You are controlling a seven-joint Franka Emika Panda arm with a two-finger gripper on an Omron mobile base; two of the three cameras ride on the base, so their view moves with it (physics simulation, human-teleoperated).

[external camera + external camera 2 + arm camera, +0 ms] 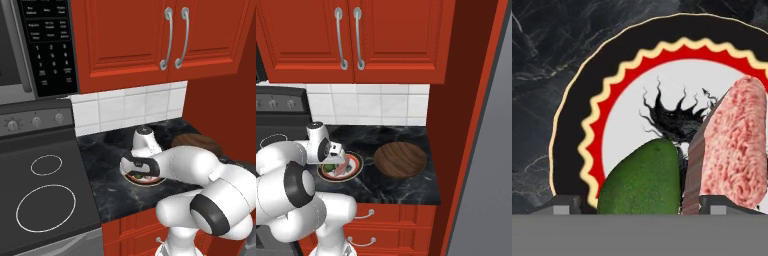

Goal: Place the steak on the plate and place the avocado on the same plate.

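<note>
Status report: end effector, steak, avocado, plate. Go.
End effector open, low over plate. Avocado and steak both on plate, side by side. Brown board lies clear beside it; nothing in the way.

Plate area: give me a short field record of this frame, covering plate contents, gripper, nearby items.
plate: on the black marble counter, right of the stove
avocado: lying on the plate, near side in the hand view
steak: on the plate beside the avocado, one edge raised
gripper: just above the plate, jaws wide apart either side of the avocado, which rests on the plate
wooden board: on the counter right of the plate, apart from it
task state: both items on the plate
</note>
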